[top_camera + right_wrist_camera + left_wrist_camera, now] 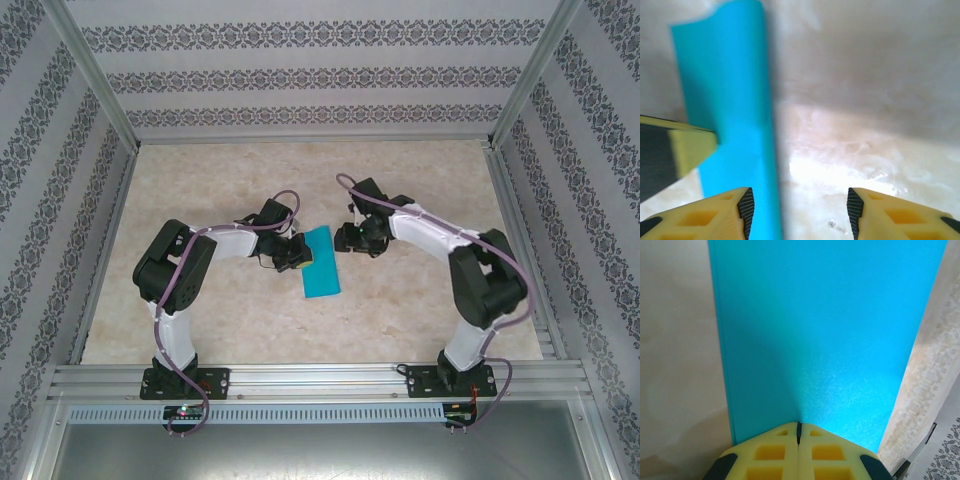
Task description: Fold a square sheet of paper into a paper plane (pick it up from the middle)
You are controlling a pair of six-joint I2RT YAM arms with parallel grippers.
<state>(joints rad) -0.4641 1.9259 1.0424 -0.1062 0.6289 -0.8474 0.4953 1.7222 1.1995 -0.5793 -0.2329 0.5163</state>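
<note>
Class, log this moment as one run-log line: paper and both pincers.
paper: narrow teal rectangle | left pincer: shut on paper's edge | right pincer: open beside paper, gripping nothing

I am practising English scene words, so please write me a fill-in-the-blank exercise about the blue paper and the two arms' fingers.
1. The left arm's yellow fingers and the right arm's yellow fingers are both near the thin teal-blue folded sheet of paper, but only the ___ pair grips it.
2. The right arm's fingers are not shut but ___.
3. In the top view, the paper lies ___ the two pairs of fingers.
Missing words: left; open; between.
</note>
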